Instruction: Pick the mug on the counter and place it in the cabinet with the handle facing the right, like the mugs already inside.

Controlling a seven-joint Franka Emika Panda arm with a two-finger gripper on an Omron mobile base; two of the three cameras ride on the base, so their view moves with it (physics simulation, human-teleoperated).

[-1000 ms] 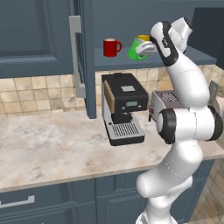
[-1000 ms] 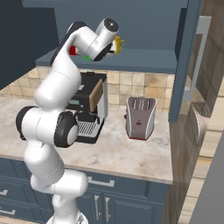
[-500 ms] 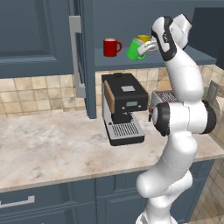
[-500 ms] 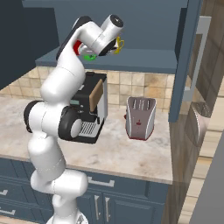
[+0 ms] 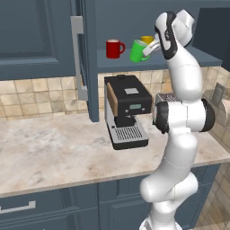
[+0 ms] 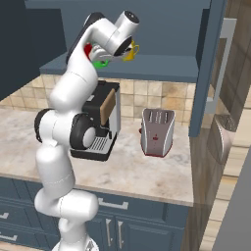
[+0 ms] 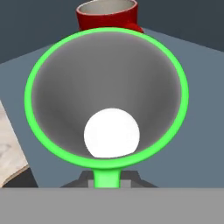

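The green mug (image 5: 138,51) hangs tilted just above the cabinet shelf (image 5: 197,58), with my gripper (image 5: 151,46) shut on its handle side. In the hand view I look straight into the mug's pale inside (image 7: 109,87), and the green handle (image 7: 106,176) points down toward my fingers. The red mug (image 5: 114,48) stands on the shelf to its left, seen beyond its rim as the red mug (image 7: 107,15). Behind my hand sits the yellow mug (image 5: 147,40). From the right, the green mug (image 6: 101,63) peeks out under my wrist, near the yellow mug (image 6: 130,52).
The cabinet door (image 5: 85,67) stands open at the left with its long silver handle (image 5: 77,58). On the counter (image 5: 54,152) below stand a black coffee machine (image 5: 126,110) and a toaster (image 6: 157,131). A second open door (image 6: 208,73) hangs at the right.
My arm's upper links have swung more upright. The green mug has stayed almost in place by the shelf, still held.
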